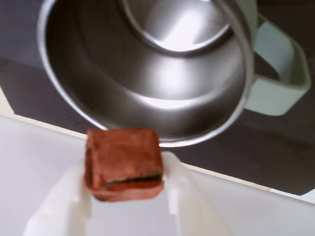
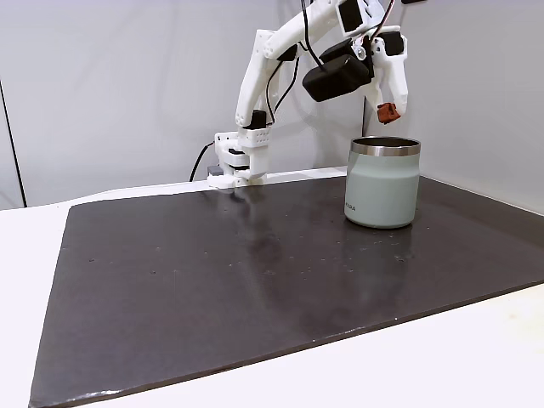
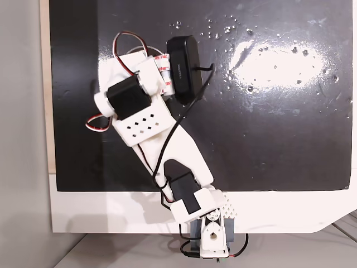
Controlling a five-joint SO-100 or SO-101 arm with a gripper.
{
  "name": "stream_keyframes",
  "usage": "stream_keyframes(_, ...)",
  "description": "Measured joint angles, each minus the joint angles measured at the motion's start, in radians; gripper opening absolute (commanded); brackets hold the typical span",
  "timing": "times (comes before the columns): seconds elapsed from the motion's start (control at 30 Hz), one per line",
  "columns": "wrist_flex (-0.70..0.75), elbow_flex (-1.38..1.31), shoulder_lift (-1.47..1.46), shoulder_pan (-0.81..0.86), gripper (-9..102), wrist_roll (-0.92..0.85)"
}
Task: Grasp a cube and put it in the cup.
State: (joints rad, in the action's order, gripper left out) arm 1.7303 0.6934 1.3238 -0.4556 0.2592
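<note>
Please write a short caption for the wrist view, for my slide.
Gripper holding the brick-red cube just above the open steel mouth of the cup.

- Cube (image 1: 123, 164): brick red, matte, with a dark seam line.
- Cup (image 2: 382, 191): pale grey-green body, bare steel rim band, small dark logo near base; interior silver.
- Gripper (image 1: 125, 196) fingers: white.
- Mat (image 2: 255, 272): glossy black.
- Table (image 2: 442, 365): white.

In the wrist view the cup's rim is cut off by the top edge; the pincer (image 1: 125, 196) fingers run off the bottom; in a fixed view the arm (image 3: 150, 128) hides the cup.
</note>
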Motion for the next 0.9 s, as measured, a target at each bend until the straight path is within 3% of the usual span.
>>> stream_keyframes(0.2, -0.002, 0.000, 0.000, 0.000, 6, 0.000)
stream_keyframes(0.43, -0.002, 0.000, 0.000, 0.000, 28, 0.000)
stream_keyframes(0.9, 0.000, 0.000, 0.000, 0.000, 27, -0.009)
